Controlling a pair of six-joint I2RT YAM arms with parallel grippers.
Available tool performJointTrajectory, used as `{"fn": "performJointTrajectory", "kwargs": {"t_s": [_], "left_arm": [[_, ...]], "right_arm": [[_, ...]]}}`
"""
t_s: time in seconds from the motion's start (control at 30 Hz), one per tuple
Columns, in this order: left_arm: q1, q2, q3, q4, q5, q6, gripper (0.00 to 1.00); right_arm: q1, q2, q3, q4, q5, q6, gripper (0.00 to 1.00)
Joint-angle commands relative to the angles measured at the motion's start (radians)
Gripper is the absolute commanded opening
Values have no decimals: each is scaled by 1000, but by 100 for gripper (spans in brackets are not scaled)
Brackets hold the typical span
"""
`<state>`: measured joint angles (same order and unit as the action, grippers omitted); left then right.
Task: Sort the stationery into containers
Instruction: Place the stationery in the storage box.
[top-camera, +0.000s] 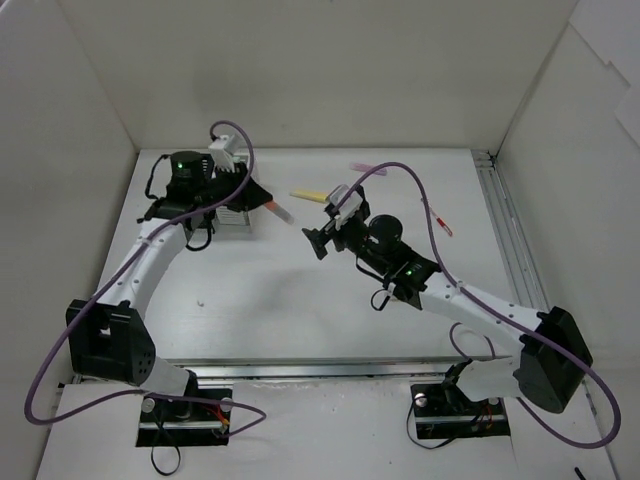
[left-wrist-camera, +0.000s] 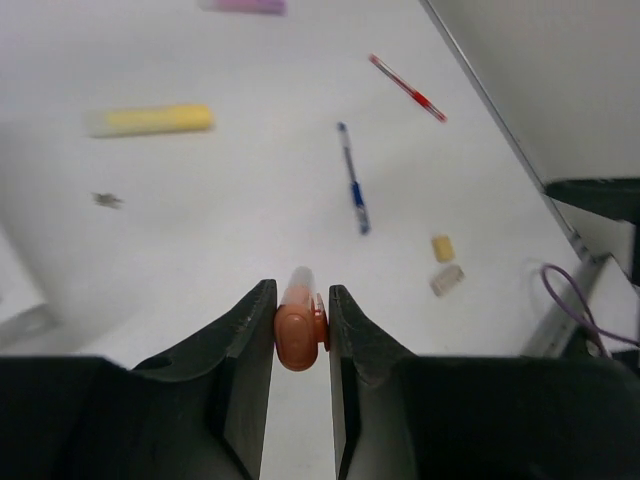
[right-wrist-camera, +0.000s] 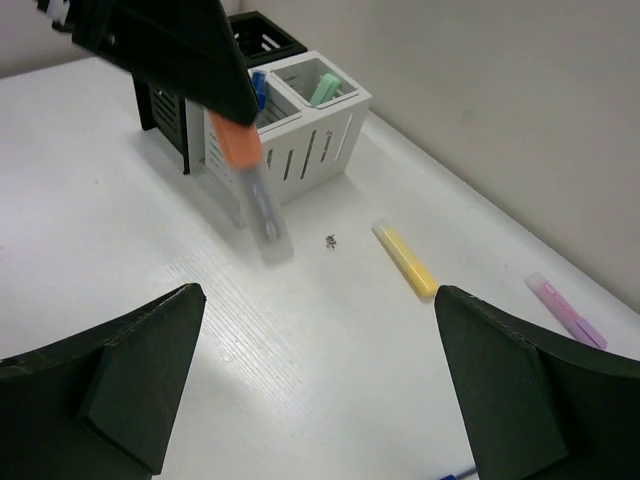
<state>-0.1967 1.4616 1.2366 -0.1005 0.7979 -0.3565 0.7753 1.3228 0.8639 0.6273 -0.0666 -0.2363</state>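
Status: sorting was partly complete.

**Done.** The white organizer (right-wrist-camera: 310, 140) held a green-capped highlighter (right-wrist-camera: 325, 88) in its back compartment. A blue-capped marker (right-wrist-camera: 258, 88) stood in the compartment beside it, partly hidden by the left arm. The black organizer (right-wrist-camera: 265, 35) stood joined to it on the far side; its contents could not be seen.

**In hand.** The left end effector (left-wrist-camera: 300, 295) was clamped on the orange-capped highlighter (left-wrist-camera: 296, 335) at the cap end. It was held above the tabletop (top-camera: 300, 310), just to the right of the organizers, with the barrel slanting down and away. By judgement this item was in transit to a container and not yet deposited.

**Right arm.** The right end effector (right-wrist-camera: 320, 390) was wide open and held nothing. It hovered over the middle of the tabletop, facing the organizers.

**Outstanding.** Lying loose on the tabletop were:
- a yellow highlighter (left-wrist-camera: 150, 120), nearest the organizers
- a pink highlighter (left-wrist-camera: 245, 6), at the far edge
- a blue pen (left-wrist-camera: 352, 180)
- a red pen (left-wrist-camera: 408, 88), toward the right rail
- two small erasers (left-wrist-camera: 442, 248) (left-wrist-camera: 447, 280), close together

By judgement, less than half of the stationery was stowed, with six loose pieces and the held highlighter yet to go in.
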Motion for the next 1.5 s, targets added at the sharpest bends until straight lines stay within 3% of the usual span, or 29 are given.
{"fn": "performJointTrajectory", "kwargs": {"t_s": [0.0,0.07,0.2,0.3,0.43,0.53,0.73,0.87,0.9,0.93,0.97,1.1,1.13,1.2,1.33,1.47], "left_arm": [[89,0,179,-66,-147,109,0],[114,54,243,-73,-193,129,0],[123,193,490,-137,-429,253,0],[134,398,735,-253,-444,296,0],[143,549,949,-356,-474,310,0],[143,608,1011,-386,-520,307,0],[143,620,963,-355,-562,306,0],[143,669,1012,-393,-566,309,0],[143,690,1012,-406,-566,306,10],[143,697,1037,-415,-565,304,34],[143,701,1044,-422,-550,304,46],[134,640,979,-380,-419,356,70],[123,626,965,-372,-408,416,85],[71,571,934,-378,-390,550,100],[-38,514,902,-419,-319,802,100],[-135,583,977,-588,-204,1069,100]], "right_arm": [[-24,-128,-3,52,-15,64,98],[-34,-161,0,13,-18,81,98],[-45,-189,27,-161,58,101,98],[-57,-194,33,-237,161,133,98],[-68,-217,43,-342,250,157,98],[-76,-249,27,-376,316,167,98],[-85,-306,-8,-416,390,175,98],[-91,-321,-28,-429,418,180,98],[-94,-324,-29,-434,419,180,98],[-94,-326,-28,-436,424,183,98],[-93,-326,-26,-445,427,181,98],[-96,-342,-26,-457,430,180,98],[-96,-350,-26,-463,421,175,98],[-99,-369,-32,-466,404,157,98],[-103,-392,-49,-495,352,140,98],[-117,-402,-48,-526,327,158,98]]}}
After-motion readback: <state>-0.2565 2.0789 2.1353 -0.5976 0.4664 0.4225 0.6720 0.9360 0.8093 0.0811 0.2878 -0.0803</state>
